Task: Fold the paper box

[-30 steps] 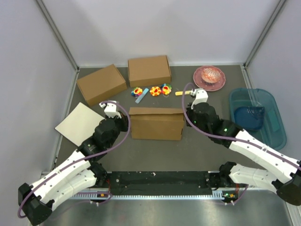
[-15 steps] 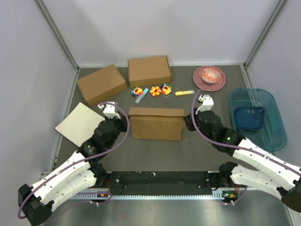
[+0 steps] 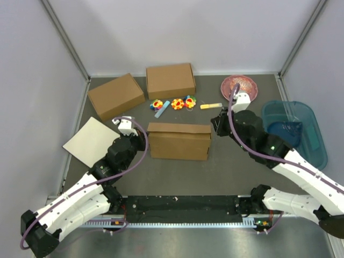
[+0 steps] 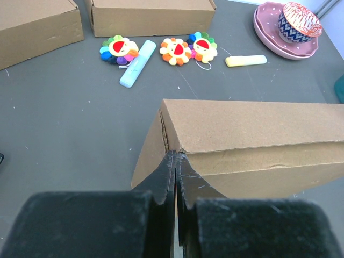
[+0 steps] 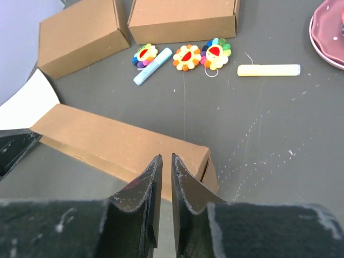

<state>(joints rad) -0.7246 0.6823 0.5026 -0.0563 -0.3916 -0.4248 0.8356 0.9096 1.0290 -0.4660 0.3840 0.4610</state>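
Note:
The paper box [image 3: 179, 141] stands folded shut in the middle of the table, a long brown cardboard block; it also shows in the left wrist view [image 4: 252, 134] and the right wrist view [image 5: 107, 141]. My left gripper [image 3: 145, 141] is shut, its tips [image 4: 176, 156] touching the box's near left corner. My right gripper [image 3: 217, 124] is raised off the box's right end, its jaws almost together with nothing between them [image 5: 164, 158].
Two formed cardboard boxes [image 3: 116, 95] [image 3: 170, 80] sit at the back. Flower toys [image 3: 173, 103], a blue stick [image 3: 162, 108] and a yellow stick [image 3: 211, 106] lie behind the paper box. An off-white board [image 3: 91, 141] lies left, a pink plate [image 3: 236, 85] and teal tray [image 3: 293, 131] right.
My right arm has lifted away from the box's right end. The left arm and the box have not moved.

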